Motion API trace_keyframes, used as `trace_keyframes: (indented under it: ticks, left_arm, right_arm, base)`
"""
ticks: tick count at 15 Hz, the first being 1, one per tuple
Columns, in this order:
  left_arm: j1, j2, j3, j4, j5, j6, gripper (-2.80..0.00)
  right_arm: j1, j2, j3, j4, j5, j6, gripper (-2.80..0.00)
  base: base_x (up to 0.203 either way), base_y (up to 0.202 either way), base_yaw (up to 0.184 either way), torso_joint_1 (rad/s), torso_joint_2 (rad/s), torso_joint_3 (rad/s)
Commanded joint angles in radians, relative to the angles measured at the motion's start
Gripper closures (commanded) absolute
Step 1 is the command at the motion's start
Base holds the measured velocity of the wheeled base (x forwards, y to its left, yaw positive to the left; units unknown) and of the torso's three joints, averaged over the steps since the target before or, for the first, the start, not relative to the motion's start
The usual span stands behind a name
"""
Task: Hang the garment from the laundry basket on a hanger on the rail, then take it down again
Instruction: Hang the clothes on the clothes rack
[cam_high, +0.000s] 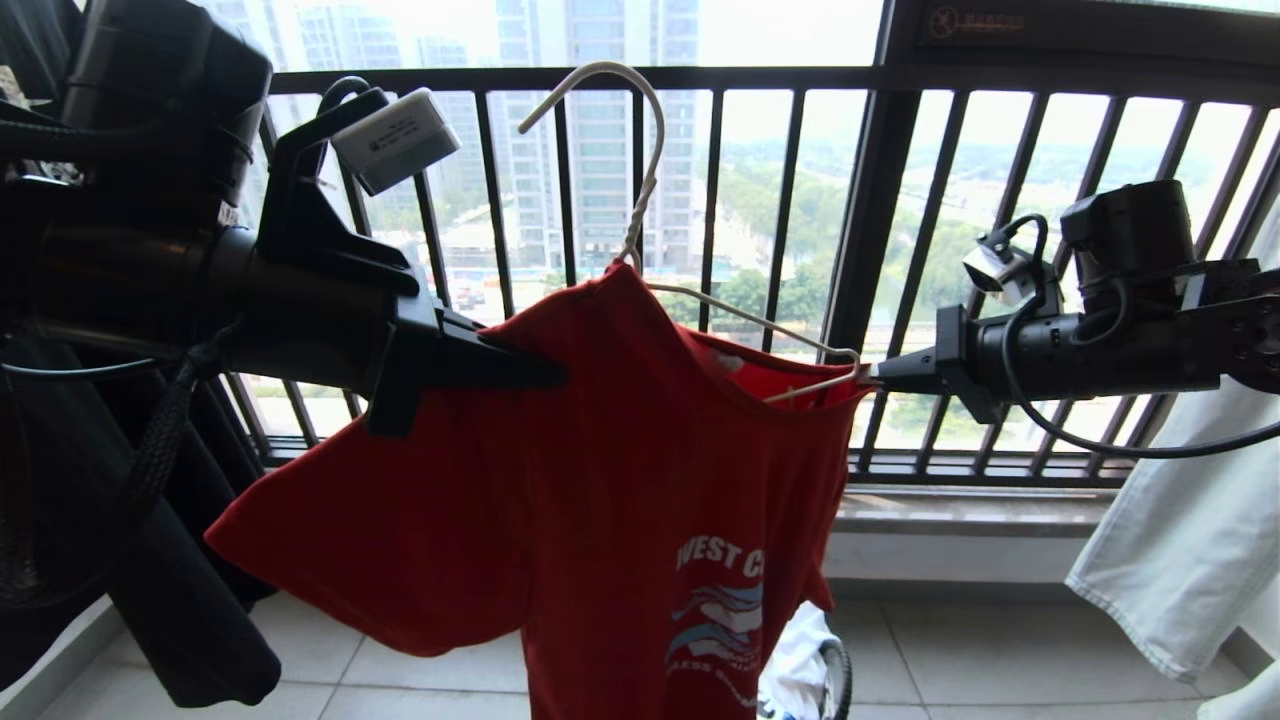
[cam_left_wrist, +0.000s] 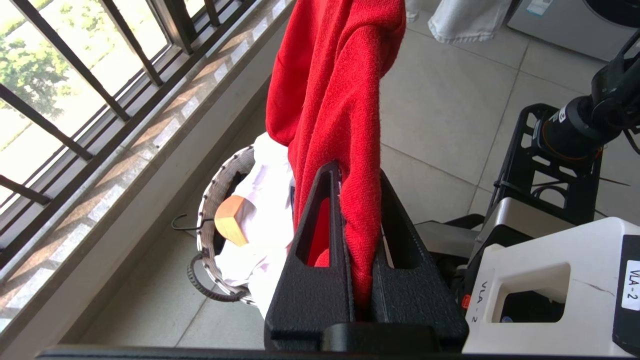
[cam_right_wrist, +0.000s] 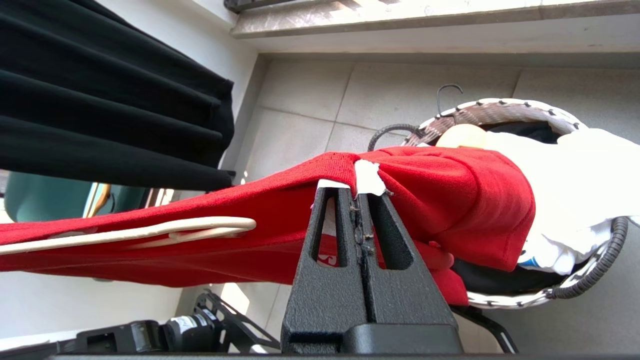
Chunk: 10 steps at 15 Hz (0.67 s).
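Observation:
The bright red garment (cam_high: 600, 480) hangs in the air, stretched between my two grippers in front of the barred window. The white wire hanger (cam_high: 645, 170) sits partly inside its neck, hook pointing up and caught on nothing. My left gripper (cam_high: 555, 375) (cam_left_wrist: 357, 172) is shut on a bunched fold at one shoulder. Over at the opposite neck edge, my right gripper (cam_high: 868, 375) (cam_right_wrist: 357, 192) is shut on the cloth. The hanger's end (cam_right_wrist: 220, 227) lies beside those fingers. Below stands the laundry basket (cam_left_wrist: 217, 180) (cam_right_wrist: 500, 107). The rail is out of view.
White clothing (cam_left_wrist: 265, 220) and a wooden hanger piece (cam_left_wrist: 232, 220) lie in the basket. A black garment (cam_high: 190, 600) hangs at the left and pale trousers (cam_high: 1180, 560) at the right. The dark window railing (cam_high: 870, 200) stands close behind, and my base (cam_left_wrist: 550, 280) is beneath.

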Motion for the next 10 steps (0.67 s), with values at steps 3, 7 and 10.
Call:
trace_keyframes:
  ticks: [3,7,10]
  left_arm:
    - [-0.001,0.009,-0.001,0.002,-0.002,0.002,0.0]
    - [-0.001,0.009,0.0,0.002,-0.002,0.002,0.0]
    - [0.0,0.024,0.04,-0.003,-0.002,0.004,0.0]
  right_arm:
    - [-0.004,-0.06,-0.026,0.052,0.004,0.003,0.0]
    - [-0.004,-0.078,-0.03,0.052,0.004,0.019,0.0]
    - [-0.004,-0.096,-0.036,0.052,0.004,0.034,0.0]
  base:
    - [0.0,0.0,0.0,0.0,0.0,0.0]
    - [0.0,0.0,0.0,0.0,0.0,0.0]
    - [0.0,0.0,0.0,0.0,0.0,0.0]
